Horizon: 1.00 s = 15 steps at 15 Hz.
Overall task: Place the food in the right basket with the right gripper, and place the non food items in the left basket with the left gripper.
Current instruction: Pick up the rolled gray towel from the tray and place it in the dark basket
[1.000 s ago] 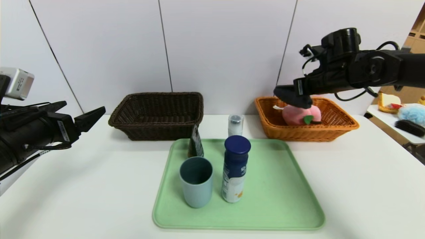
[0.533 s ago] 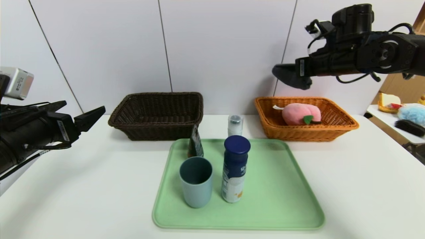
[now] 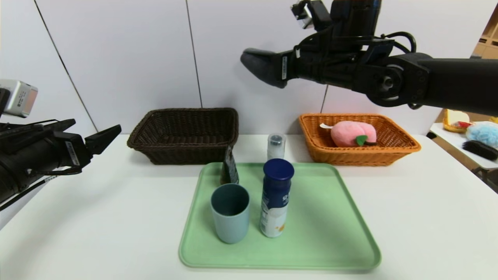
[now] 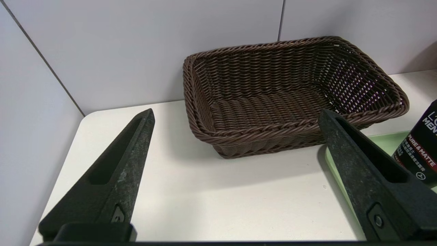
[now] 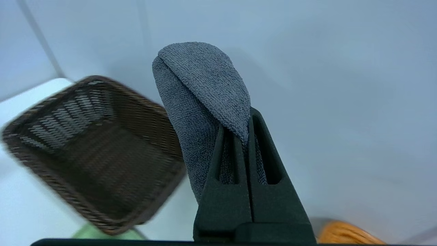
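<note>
Grey cloth (image 3: pixel 260 67) pinched in the right hand (image 5: pixel 248 136) hangs high above the green tray (image 3: pixel 330 217); left hand (image 4: pixel 235 116) gapes wide.

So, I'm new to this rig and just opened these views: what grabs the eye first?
The right gripper, raised high between the two baskets, shut on a folded grey cloth. Next, the pink plush peach lying in the orange basket, and the green tray with a cup and navy-capped bottle.
</note>
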Tool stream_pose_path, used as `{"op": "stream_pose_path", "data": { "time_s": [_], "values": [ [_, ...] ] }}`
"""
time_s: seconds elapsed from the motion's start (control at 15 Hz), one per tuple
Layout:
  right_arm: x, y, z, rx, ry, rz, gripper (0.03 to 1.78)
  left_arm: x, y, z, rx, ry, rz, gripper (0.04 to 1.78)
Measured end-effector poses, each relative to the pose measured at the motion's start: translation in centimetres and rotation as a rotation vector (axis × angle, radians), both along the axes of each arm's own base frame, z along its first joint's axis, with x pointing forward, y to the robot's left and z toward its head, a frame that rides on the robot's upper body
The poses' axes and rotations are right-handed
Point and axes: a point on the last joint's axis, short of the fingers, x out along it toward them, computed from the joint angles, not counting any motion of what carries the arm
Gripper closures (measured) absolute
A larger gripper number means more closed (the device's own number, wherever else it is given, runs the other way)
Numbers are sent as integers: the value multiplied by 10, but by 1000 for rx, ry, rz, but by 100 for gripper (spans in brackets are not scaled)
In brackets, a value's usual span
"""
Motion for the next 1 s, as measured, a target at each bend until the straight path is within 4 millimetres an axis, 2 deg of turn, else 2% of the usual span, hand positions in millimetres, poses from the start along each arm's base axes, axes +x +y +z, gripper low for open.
{"op": "stream_pose_path", "data": {
  "time_s": [0.27,0.47,0.8,1.0],
  "values": [
    [-16,44,-21,-10,-12,103,175,0,0,-2,0,6,-1,13],
    [-21,68,-39,-23,-36,146,175,0,0,-2,-3,8,0,13],
    [-19,92,-64,-64,-41,172,175,-1,0,-6,-15,22,0,13],
    [-18,104,-73,-76,-46,186,175,-2,0,-5,-15,10,0,13]
  ]
}}
